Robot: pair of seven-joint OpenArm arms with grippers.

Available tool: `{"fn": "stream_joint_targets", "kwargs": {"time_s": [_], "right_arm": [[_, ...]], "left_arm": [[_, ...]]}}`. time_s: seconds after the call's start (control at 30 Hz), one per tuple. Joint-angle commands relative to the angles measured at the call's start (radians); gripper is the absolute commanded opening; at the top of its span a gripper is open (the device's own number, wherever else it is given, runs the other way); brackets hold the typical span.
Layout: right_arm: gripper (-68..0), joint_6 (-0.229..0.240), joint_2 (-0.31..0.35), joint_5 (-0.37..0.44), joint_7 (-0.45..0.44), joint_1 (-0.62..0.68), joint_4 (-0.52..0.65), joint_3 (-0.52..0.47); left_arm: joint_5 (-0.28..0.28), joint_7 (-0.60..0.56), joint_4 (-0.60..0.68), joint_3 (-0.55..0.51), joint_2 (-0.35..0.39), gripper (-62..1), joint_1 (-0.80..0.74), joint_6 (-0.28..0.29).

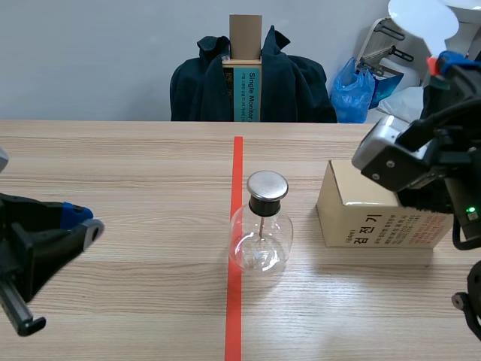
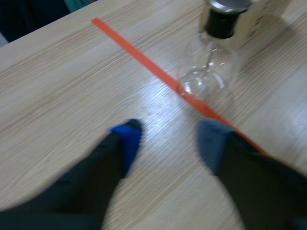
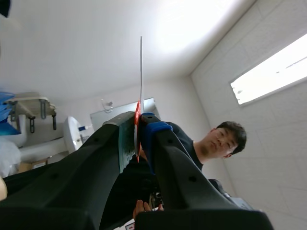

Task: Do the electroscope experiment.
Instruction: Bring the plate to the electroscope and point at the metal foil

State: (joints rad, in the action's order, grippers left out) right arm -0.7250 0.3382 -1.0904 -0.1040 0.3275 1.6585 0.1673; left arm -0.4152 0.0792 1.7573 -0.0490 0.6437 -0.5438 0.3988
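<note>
The left end effector (image 2: 169,140) hangs low over the light wooden desk (image 1: 135,173), fingers nearly closed, holding nothing; ahead of it the clear glass electroscope flask with black stopper and round metal cap (image 1: 260,226) stands upright on the red tape line (image 1: 237,162) (a tan cardboard box (image 1: 353,214) near it); the right end effector (image 3: 138,139), raised and tilted upward, pinches a thin white disc (image 1: 423,19).

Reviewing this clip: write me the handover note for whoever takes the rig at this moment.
Left gripper: nearly closed, empty, low over the table, with the electroscope ahead of it.
Right gripper: raised, shut on a thin white plate with a red part at the pads.
The electroscope stands upright on the tape line, beside the box; nothing touches its metal cap.
Done: plate in hand. Left: likely bring the plate to the cap.
</note>
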Motion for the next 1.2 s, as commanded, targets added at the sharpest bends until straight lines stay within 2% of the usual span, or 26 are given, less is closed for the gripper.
{"fn": "stream_joint_targets", "kwargs": {"time_s": [0.0, 0.1, 0.2, 0.37, 0.57, 0.7, 0.8, 0.9, 1.03, 1.1, 1.17], "right_arm": [[-66.7, -0.058, 0.008, 0.003, 0.001, -0.011, 0.032, -0.012], [-66.7, -0.058, 0.008, 0.003, 0.003, -0.011, 0.074, -0.012], [-66.7, -0.058, 0.008, 0.003, 0.009, -0.011, 0.108, -0.012], [-66.7, -0.058, 0.008, 0.003, 0.012, -0.011, 0.148, -0.012], [-66.7, -0.058, 0.008, 0.023, 0.007, -0.012, 0.183, -0.012], [-66.7, -0.058, 0.008, 0.029, -0.024, -0.011, 0.200, -0.011], [-66.7, -0.058, 0.008, 0.030, -0.071, -0.011, 0.200, -0.011], [-66.7, 0.003, 0.008, 0.038, -0.104, -0.011, 0.200, -0.011], [-66.7, 0.045, 0.008, 0.048, -0.187, -0.012, 0.200, -0.010], [-66.7, 0.089, 0.008, 0.047, -0.246, -0.012, 0.200, -0.010], [-66.7, 0.154, 0.008, 0.036, -0.309, -0.011, 0.199, -0.010]], "left_arm": [[-0.007, -0.021, -0.044, 0.027, 0.007, -59.2, 0.063, 0.044], [-0.007, -0.061, -0.161, 0.075, -0.001, -58.2, 0.183, 0.117], [0.000, -0.116, -0.288, 0.132, -0.029, -58.2, 0.293, 0.157], [0.123, -0.240, -0.495, 0.241, -0.097, -58.2, 0.444, 0.198], [0.288, -0.406, -0.692, 0.380, -0.183, -58.1, 0.549, 0.198], [0.314, -0.432, -0.767, 0.434, -0.232, -58.1, 0.595, 0.181], [0.343, -0.459, -0.800, 0.457, -0.259, -58.1, 0.612, 0.140], [0.360, -0.492, -0.819, 0.477, -0.278, -58.1, 0.620, 0.100], [0.360, -0.496, -0.829, 0.490, -0.286, -58.1, 0.628, 0.085], [0.360, -0.503, -0.829, 0.490, -0.286, -58.1, 0.628, 0.085], [0.360, -0.503, -0.829, 0.490, -0.286, -58.1, 0.628, 0.085]]}}
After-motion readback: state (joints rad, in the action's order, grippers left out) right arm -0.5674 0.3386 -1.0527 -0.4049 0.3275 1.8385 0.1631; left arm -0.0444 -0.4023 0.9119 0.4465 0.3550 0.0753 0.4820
